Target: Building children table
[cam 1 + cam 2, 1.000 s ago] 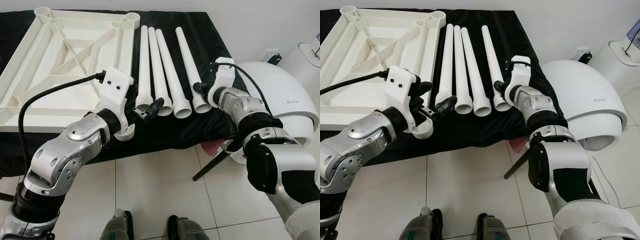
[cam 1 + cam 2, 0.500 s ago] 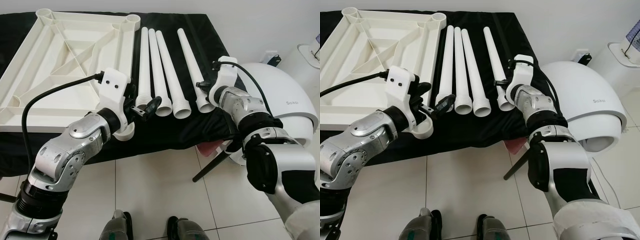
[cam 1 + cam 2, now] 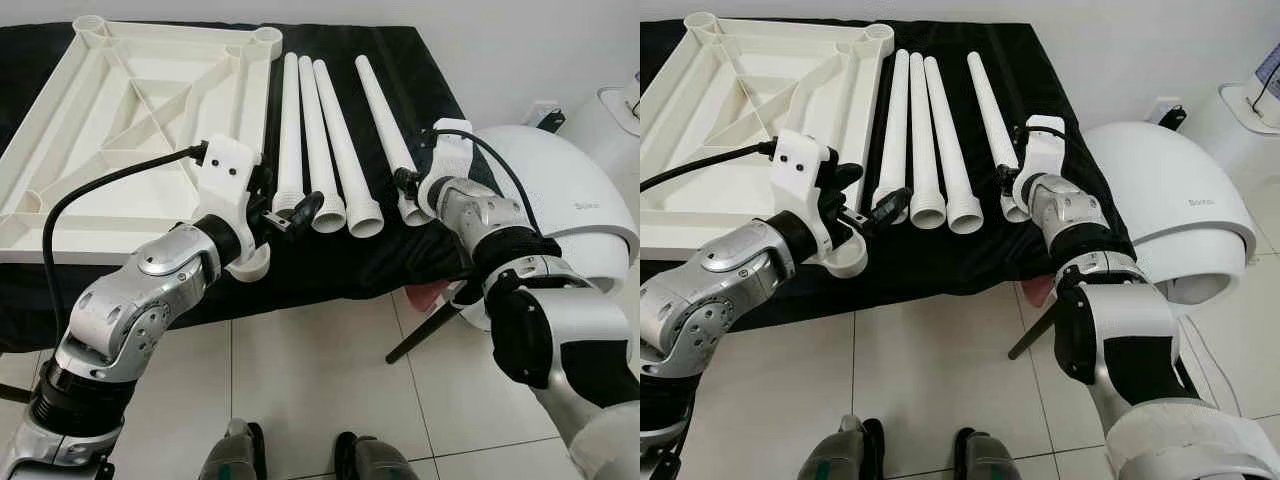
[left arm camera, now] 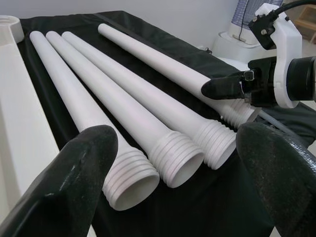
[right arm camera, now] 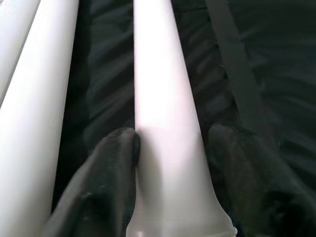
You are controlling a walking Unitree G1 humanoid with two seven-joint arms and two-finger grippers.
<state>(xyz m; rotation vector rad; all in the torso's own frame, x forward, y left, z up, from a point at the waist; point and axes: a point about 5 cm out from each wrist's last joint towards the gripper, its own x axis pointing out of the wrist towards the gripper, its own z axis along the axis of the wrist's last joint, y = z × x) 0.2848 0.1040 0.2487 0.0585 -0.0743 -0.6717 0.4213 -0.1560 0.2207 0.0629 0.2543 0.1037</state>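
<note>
— Where do we have the right gripper (image 5: pixel 170 163)?

— Down on the threaded near end of the rightmost table leg (image 3: pixel 385 120). Through the right wrist camera we see one black finger (image 5: pixel 106 182) touching the leg's side and the other finger just off it, so the fingers straddle the leg, spread apart, not clamped.

— And the left gripper (image 3: pixel 292 215)?

— We hold it at the near end of the leftmost table leg (image 3: pixel 290 120). In the left wrist view its two fingers stand wide apart, with the threaded ends of the legs between and beyond them; it grips nothing.

— How do the legs lie?

— Four white tapered legs lie side by side on the black cloth (image 3: pixel 400 55), thin ends far, threaded ends near. Three sit close together; the rightmost lies a little apart, angled to the right.

— And the tabletop?

— The white tabletop (image 3: pixel 100 130) lies upside down to the left of the legs, its ribs and round corner sockets facing up. To our right stands a white domed appliance (image 3: pixel 560 190) on the tiled floor (image 3: pixel 320 380).
</note>
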